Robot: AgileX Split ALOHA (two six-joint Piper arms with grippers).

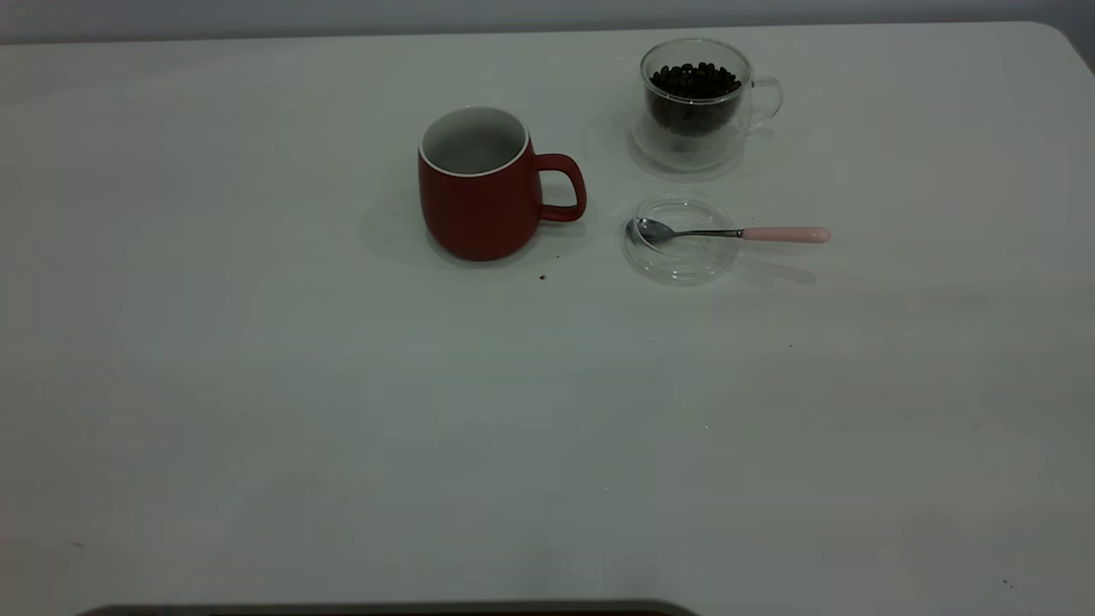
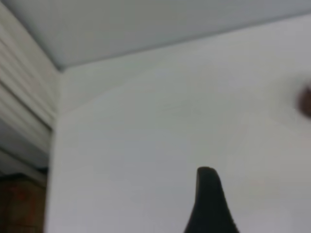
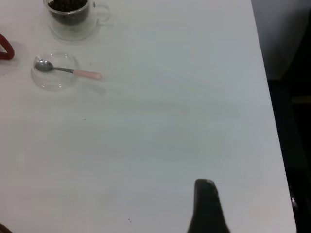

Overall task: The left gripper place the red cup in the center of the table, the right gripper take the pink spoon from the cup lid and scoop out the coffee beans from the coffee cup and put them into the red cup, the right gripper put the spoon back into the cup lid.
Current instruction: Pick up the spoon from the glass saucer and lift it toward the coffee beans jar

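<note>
While the red cup (image 1: 479, 184) stands upright mid-table, the pink spoon (image 1: 727, 233) lies across the cup lid (image 1: 681, 238) to its right, the coffee cup (image 1: 697, 103) just beyond. Neither gripper is near them; whether their fingers are apart cannot be told.

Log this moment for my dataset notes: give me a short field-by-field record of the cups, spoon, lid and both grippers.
red cup: upright, mid-table, handle toward the lid; contents not visible
coffee cup: clear glass, holds beans, behind the lid
cup lid: clear, flat on the table
pink spoon: bowl on the lid, handle sticking out past the rim
left gripper: away from the objects, holding nothing
right gripper: away from the objects, holding nothing
</note>
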